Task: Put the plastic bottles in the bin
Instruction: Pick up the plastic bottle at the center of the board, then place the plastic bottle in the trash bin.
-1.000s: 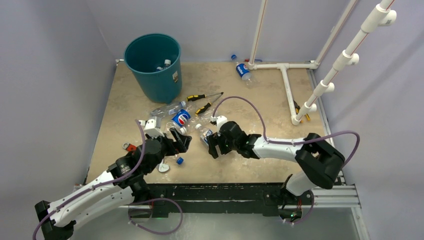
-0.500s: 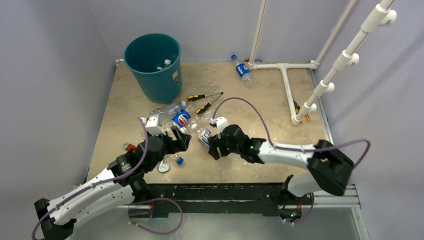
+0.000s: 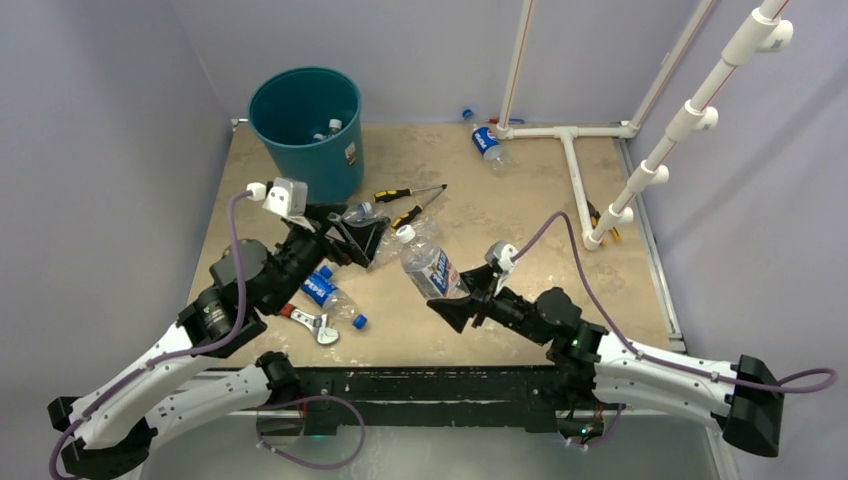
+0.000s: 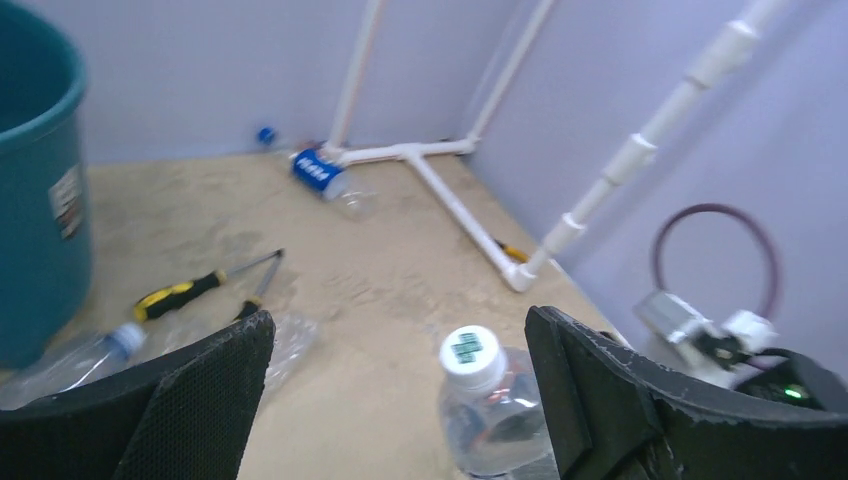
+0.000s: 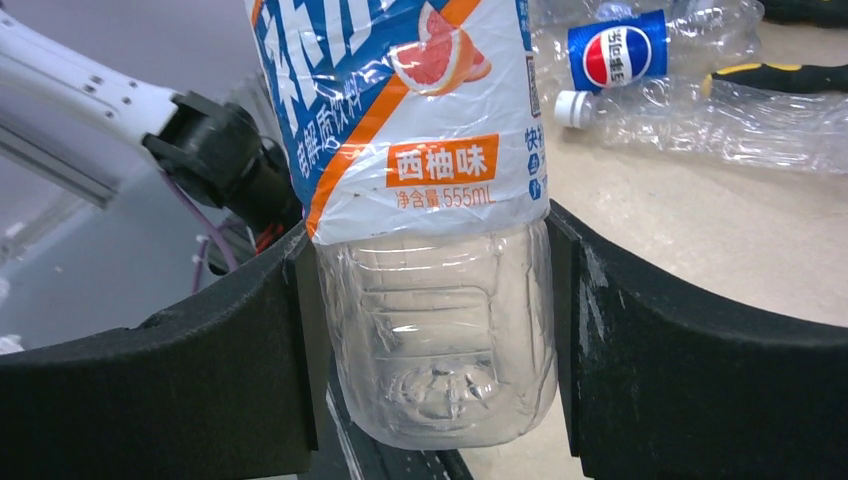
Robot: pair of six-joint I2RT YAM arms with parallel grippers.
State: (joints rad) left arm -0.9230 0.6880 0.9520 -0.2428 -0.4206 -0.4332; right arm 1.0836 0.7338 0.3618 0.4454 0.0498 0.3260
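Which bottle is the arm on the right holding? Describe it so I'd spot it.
Find the teal bin at the far left, then come nearer and right to the right arm's pincer. The bottle it grips, tilted, has a white cap and a blue-and-orange grapefruit label, unlike the blue-labelled Pepsi bottles nearby.

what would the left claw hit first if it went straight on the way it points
Most likely the white-capped bottle that the right claw grips, just ahead of the left claw; depth is unclear.

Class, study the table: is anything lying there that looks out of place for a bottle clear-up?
Yes: two screwdrivers near the bin and a wrench near the front edge are tools mixed in with the bottles.
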